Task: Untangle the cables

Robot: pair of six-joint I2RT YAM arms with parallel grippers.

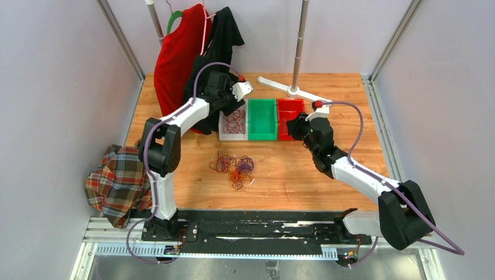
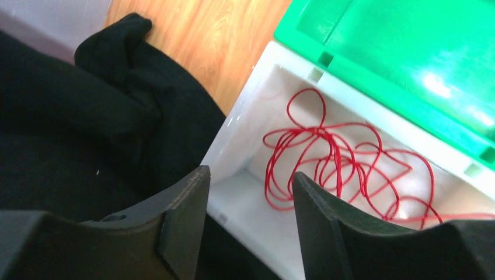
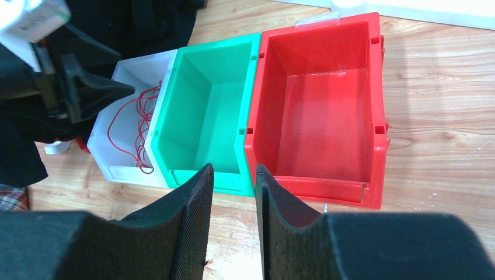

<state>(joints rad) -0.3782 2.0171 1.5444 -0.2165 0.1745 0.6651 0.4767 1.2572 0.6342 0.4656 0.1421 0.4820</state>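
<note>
A tangle of red, orange and purple cables (image 1: 233,165) lies on the wooden table in front of three bins. A loose red cable (image 2: 344,160) lies curled in the white bin (image 2: 233,137); it also shows in the top view (image 1: 234,121) and the right wrist view (image 3: 140,128). My left gripper (image 2: 251,181) is open and empty, just above the white bin's far edge. My right gripper (image 3: 233,175) is open with a narrow gap, empty, hovering before the green bin (image 3: 204,116) and the red bin (image 3: 327,111).
White bin (image 1: 225,133), green bin (image 1: 261,119) and red bin (image 1: 287,116) stand in a row at the back. A black garment (image 2: 70,128) and a red shirt (image 1: 178,58) hang beside the left arm. A plaid cloth (image 1: 117,184) lies at the left edge. A rack pole (image 1: 299,46) stands behind.
</note>
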